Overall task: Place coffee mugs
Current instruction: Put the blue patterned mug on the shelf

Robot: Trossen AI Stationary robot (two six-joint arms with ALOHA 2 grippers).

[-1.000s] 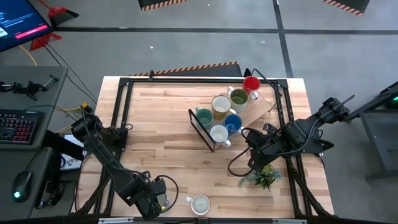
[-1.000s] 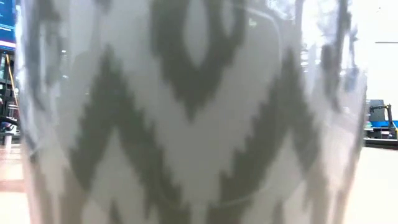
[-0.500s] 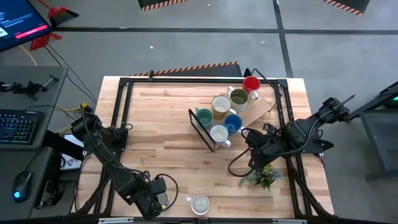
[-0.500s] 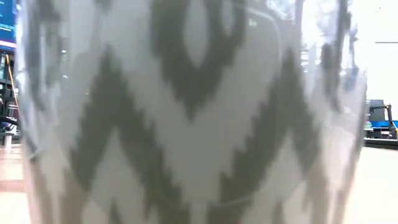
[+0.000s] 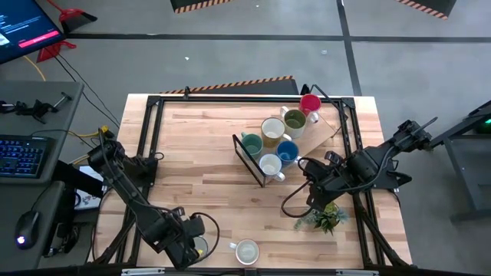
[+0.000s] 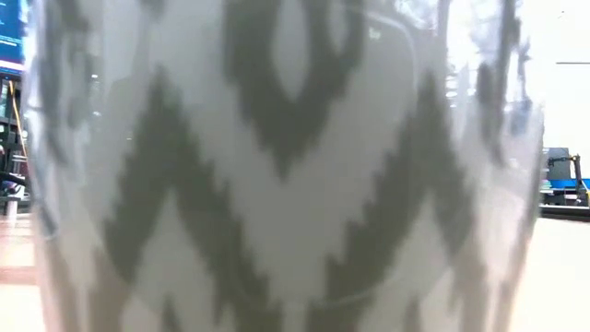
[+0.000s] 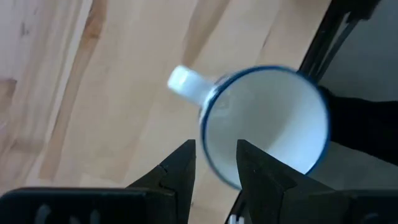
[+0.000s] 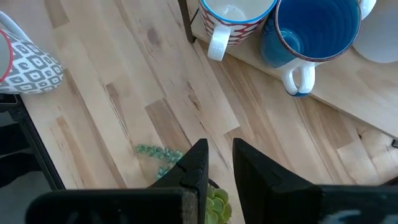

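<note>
While most of the coffee mugs (image 5: pixel 277 140) stood bunched together toward the far right of the table (image 5: pixel 199 146), two white mugs (image 5: pixel 246 251) sat at the near edge, one so close to the low camera that its grey zigzag pattern filled that whole view. In the cluster, a teal mug (image 5: pixel 252 142), a cream-yellow mug (image 5: pixel 273 130), an olive mug (image 5: pixel 294 119), a blue mug (image 5: pixel 288 151) and a pale mug (image 5: pixel 270 165) touched or nearly touched one another on a wooden board (image 5: pixel 326 132), with a red mug (image 5: pixel 310 103) at the far corner. A dark wire rack (image 5: pixel 247 161) stood against the group's left side.

Just left of the zigzag mug hung the left gripper (image 5: pixel 193 247), its jaws a narrow gap apart and holding nothing, the other mug's blue-edged rim (image 7: pixel 264 127) just beyond the fingertips (image 7: pixel 184 162). The right gripper (image 5: pixel 313 201) hovered over a small green plant (image 5: pixel 325 217) near the right edge, jaws slightly apart and empty.
</note>
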